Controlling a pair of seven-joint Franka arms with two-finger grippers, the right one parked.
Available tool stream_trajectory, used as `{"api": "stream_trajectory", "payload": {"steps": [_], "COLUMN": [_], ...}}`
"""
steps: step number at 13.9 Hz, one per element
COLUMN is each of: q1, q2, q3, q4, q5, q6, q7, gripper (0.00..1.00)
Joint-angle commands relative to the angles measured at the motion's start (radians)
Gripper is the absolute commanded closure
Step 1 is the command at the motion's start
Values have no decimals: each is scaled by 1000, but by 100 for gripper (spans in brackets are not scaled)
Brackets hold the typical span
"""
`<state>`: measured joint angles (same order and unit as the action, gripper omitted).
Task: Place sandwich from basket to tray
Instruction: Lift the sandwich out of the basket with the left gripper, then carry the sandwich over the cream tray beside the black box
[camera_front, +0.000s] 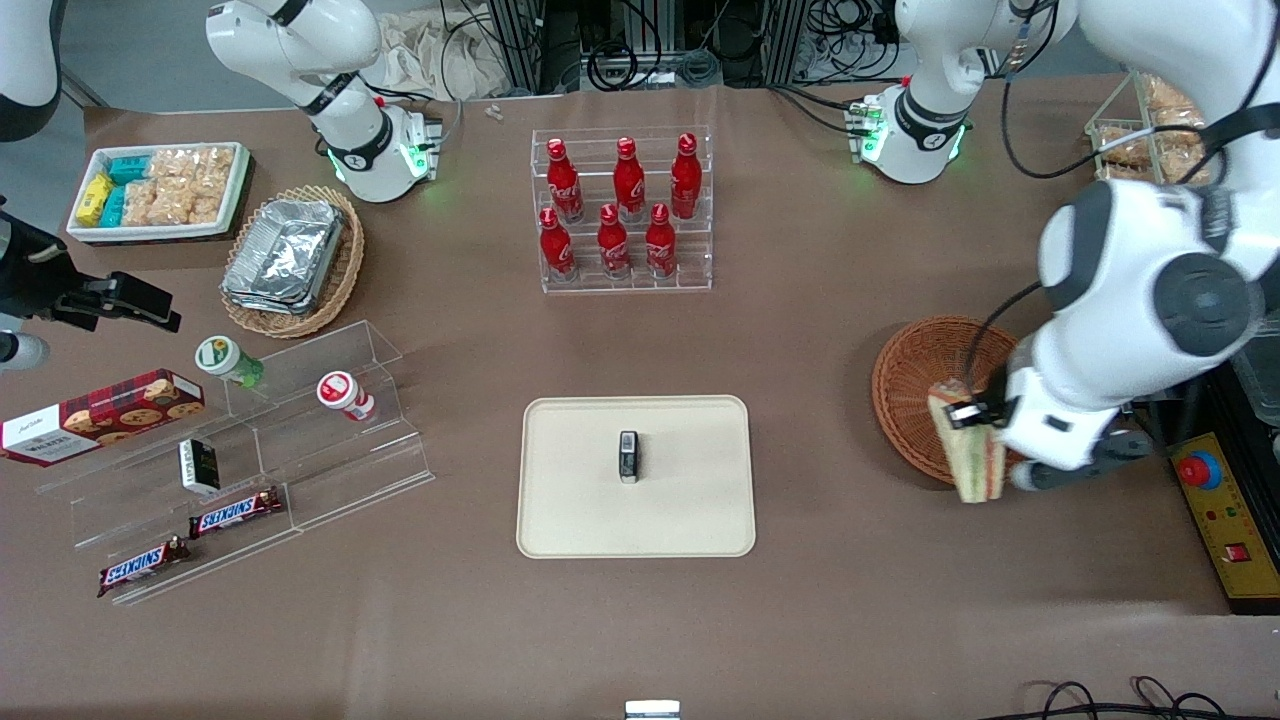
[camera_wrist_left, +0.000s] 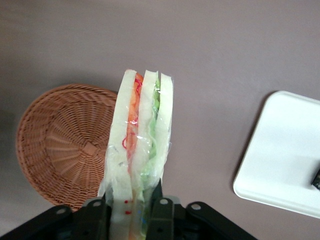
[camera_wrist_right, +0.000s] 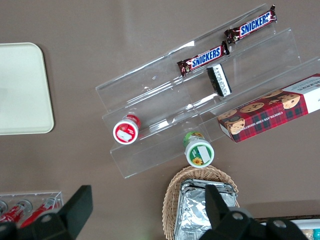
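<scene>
My left gripper (camera_front: 972, 415) is shut on the sandwich (camera_front: 968, 452), a wrapped wedge of pale bread with green and red-orange filling. It holds the sandwich in the air above the near rim of the reddish-brown basket (camera_front: 925, 385). In the left wrist view the sandwich (camera_wrist_left: 141, 145) sticks out from between the black fingers (camera_wrist_left: 161, 212), with the empty basket (camera_wrist_left: 65, 142) beside it and a corner of the tray (camera_wrist_left: 282, 155) farther off. The beige tray (camera_front: 580, 500) lies at the table's middle, toward the parked arm from the basket, with a small dark block (camera_front: 628, 456) at its centre.
A clear rack of red bottles (camera_front: 622, 210) stands farther from the camera than the tray. A tan basket with foil trays (camera_front: 292, 258), a white snack tray (camera_front: 160, 190) and a clear stand with snacks (camera_front: 250, 440) lie toward the parked arm's end. A red-button box (camera_front: 1225, 510) sits near the working arm.
</scene>
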<state>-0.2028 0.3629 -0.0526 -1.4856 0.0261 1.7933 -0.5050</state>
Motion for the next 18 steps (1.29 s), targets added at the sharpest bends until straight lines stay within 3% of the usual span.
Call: {"api": "stream_trajectory", "payload": {"steps": [1,7,11,14,18], "q1": [-61,-132,-139,-198,-253], "q2": [97,221,307,387,470], "q3": [8,-10,-32,-29,-29], "q4": [119,171,186,234,315], "q5": [29,12,-86,-75,2], "q6": [-19,93,233,233,222], "q7": [0,-41,-38,-44,-153], "gripper": [79,76,75,75,75]}}
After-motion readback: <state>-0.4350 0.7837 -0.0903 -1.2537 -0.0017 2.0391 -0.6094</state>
